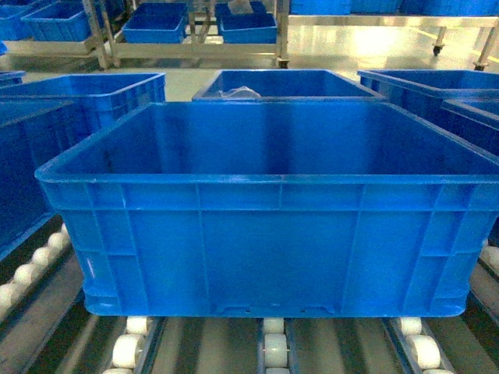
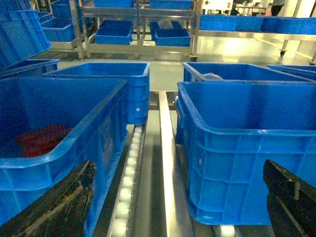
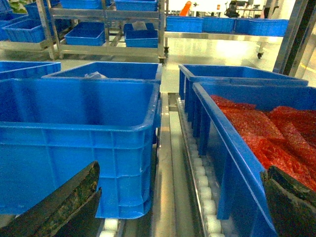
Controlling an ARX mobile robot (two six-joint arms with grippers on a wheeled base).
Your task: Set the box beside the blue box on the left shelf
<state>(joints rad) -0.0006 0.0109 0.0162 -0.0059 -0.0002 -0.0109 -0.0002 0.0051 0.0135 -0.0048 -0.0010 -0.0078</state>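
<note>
The box (image 1: 265, 226), a large empty blue crate with ribbed walls, sits on the white rollers of the left shelf (image 1: 274, 345) and fills the head view. My left gripper (image 2: 170, 202) is open at its left corner: the box (image 2: 247, 148) lies to the right, and a blue box (image 2: 49, 128) holding something red to the left. My right gripper (image 3: 177, 205) is open at the other corner, with the box (image 3: 74, 138) on its left and a crate of red bags (image 3: 256, 143) on its right. Neither gripper touches anything, and neither appears in the head view.
More blue crates stand behind on the rollers (image 1: 284, 83) (image 1: 101, 89) (image 1: 421, 86). A narrow metal rail and roller row (image 2: 129, 168) separate the box from each neighbour. Steel-tube racks with blue trays (image 1: 156, 31) stand across the floor at the back.
</note>
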